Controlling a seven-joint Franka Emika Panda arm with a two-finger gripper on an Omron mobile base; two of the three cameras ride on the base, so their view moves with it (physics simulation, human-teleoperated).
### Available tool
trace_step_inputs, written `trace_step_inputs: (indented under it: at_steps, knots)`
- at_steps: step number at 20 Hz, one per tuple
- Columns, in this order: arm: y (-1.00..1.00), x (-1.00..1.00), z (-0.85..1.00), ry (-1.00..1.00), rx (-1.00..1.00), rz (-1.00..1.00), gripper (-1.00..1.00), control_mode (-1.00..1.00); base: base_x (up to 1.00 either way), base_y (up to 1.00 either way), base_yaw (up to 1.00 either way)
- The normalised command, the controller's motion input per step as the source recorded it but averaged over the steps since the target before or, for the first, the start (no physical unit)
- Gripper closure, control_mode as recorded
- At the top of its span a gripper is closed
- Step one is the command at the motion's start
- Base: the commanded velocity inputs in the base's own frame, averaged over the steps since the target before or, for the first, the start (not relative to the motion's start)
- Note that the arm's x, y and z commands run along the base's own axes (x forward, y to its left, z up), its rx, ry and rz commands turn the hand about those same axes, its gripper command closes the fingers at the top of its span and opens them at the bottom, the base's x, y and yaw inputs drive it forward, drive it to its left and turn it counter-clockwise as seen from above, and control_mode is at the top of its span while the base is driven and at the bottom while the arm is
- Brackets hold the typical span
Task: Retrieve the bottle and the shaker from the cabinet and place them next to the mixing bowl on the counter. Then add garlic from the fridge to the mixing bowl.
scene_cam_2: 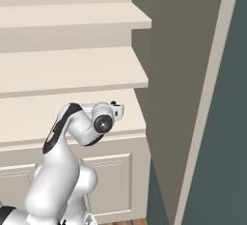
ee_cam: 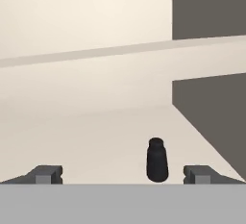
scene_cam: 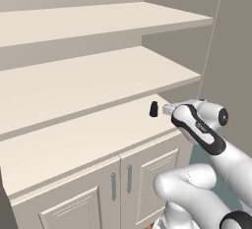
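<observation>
- Hand view shows the shaker (ee_cam: pixel 156 160) standing up straight just ahead of the gripper (ee_cam: pixel 124 174), a little closer to the finger tip on that picture's right side than to the other one.
- The two finger tips (ee_cam: pixel 47 174) stand far apart with nothing between them. The gripper is wide open and holds nothing.
- I think the fingers are spread like this so the small black shaker can slide in between them.
- The shaker sits on the lowest flat shelf of the cabinet (scene_cam: pixel 74 144), out in front of the gripper and near the dark side wall (ee_cam: pixel 211 103), which is off to that same right side.
- Left base view shows the shaker (scene_cam: pixel 153 108) just beyond the hand, close to it but not touching.
- The hand is held low and level, pointing along the shelf. My guess is that it comes in flat because the next shelf sits right above it.
- Right base view shows the arm (scene_cam_2: pixel 72 127) bent like an elbow, with the hand over the shelf's front edge.
- The shaker is a bit off the middle, so the gripper may need to shift a little sideways before it closes.
- The shaker is small and narrow, so a bump from one finger could tip it over.
</observation>
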Motion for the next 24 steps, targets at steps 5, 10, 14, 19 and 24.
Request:
trace_step_inputs:
  at_steps: [5, 10, 14, 19, 24]
  knots:
    - [0.0, 0.04, -0.42, -0.03, 0.0, 0.0, -1.0, -1.0, 0.0, 0.0, 0.0]
    - [0.0, 0.02, -0.23, -0.06, 0.0, 0.0, -1.0, -1.0, 0.0, 0.0, 0.0]
    - [0.0, 0.01, -0.1, -0.12, 0.0, 0.0, -1.0, -1.0, 0.0, 0.0, 0.0]
    - [0.0, 0.0, -0.05, -0.19, 0.0, 0.01, -1.0, -1.0, 0.0, 0.0, 0.0]
    - [0.08, -0.01, -0.07, -0.16, 0.0, 0.06, -1.0, -1.0, 0.0, 0.0, 0.0]
